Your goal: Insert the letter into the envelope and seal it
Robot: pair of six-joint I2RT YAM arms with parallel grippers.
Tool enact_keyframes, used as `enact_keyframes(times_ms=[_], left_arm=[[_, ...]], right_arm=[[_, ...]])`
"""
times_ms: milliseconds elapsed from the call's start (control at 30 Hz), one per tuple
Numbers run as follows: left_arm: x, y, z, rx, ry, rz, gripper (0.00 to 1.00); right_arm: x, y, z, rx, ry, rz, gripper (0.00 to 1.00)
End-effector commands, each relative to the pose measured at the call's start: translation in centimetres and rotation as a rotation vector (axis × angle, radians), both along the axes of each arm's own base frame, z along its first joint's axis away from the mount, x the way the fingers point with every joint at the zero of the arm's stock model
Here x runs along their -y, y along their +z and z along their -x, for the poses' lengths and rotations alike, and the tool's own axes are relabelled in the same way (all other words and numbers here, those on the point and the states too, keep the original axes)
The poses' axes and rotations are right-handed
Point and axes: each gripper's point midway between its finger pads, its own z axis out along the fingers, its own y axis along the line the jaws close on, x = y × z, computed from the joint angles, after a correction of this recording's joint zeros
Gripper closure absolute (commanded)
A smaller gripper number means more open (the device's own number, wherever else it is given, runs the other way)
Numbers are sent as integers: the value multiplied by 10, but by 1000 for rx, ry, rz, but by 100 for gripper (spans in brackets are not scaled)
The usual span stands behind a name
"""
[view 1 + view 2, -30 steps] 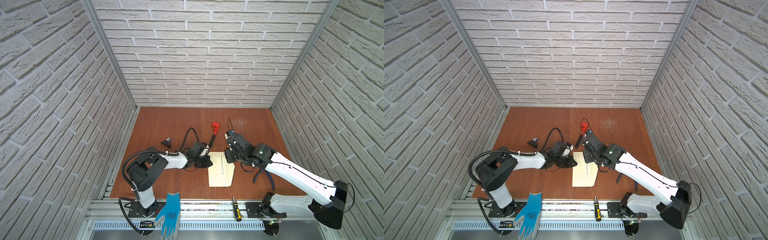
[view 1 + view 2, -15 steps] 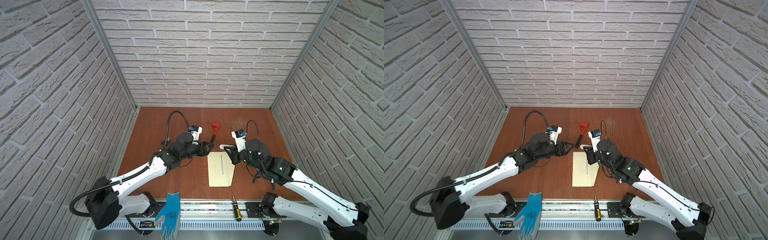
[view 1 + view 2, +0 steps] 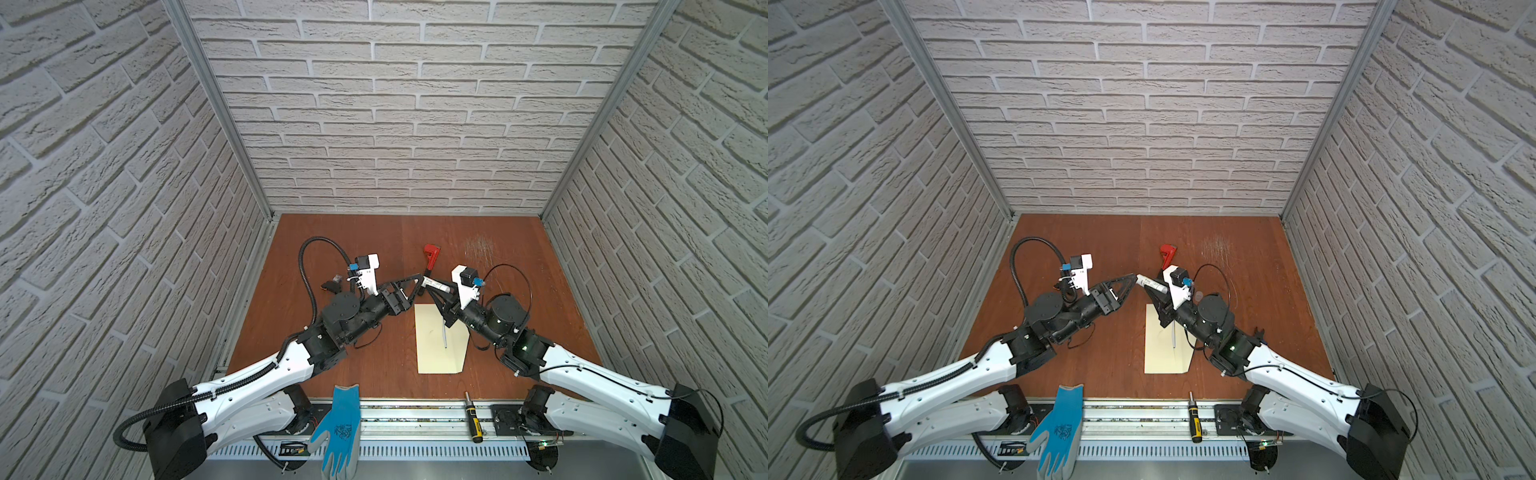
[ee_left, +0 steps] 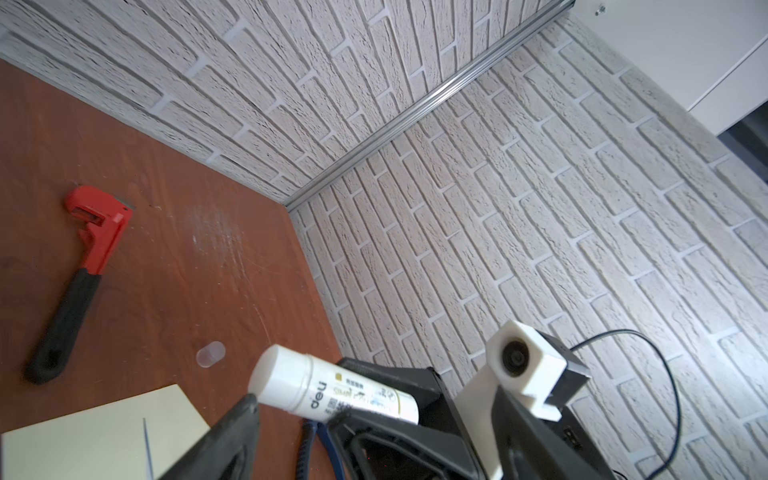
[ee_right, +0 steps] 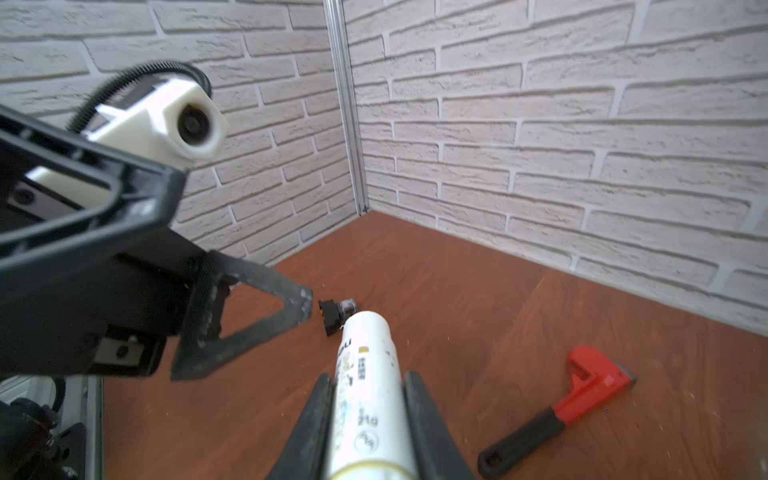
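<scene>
My right end effector (image 5: 369,380) is clamped on the glue stick (image 5: 365,345), whose long axis points at the left end effector (image 3: 415,287), jaws wide, at its free end. The envelope (image 3: 436,353) lies flat on the counter (image 3: 353,249) beneath, nearer the right arm (image 3: 582,374); I see no letter, perhaps it's inside.

A red wrench (image 3: 430,255) lies near the white glue stick (image 4: 316,384), a blue glove (image 3: 338,428) and seemingly a screwdriver (image 3: 473,419) farther forward.

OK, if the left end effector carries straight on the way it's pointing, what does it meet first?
Probably the glue stick, held by the right end effector, right ahead of it; exact depth is unclear.
</scene>
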Motion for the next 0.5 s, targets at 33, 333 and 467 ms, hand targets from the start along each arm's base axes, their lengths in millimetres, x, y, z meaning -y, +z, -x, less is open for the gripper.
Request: enact_keyframes(times_ms=[33, 333, 467], left_arm=[[-5, 41, 1, 54, 23, 192, 11], [0, 47, -3, 28, 30, 229, 13], [11, 52, -6, 20, 0, 268, 19]], right_arm=[[0, 56, 3, 234, 12, -144, 94], [-6, 67, 5, 300, 36, -189, 94], [-10, 69, 7, 318, 56, -192, 94]])
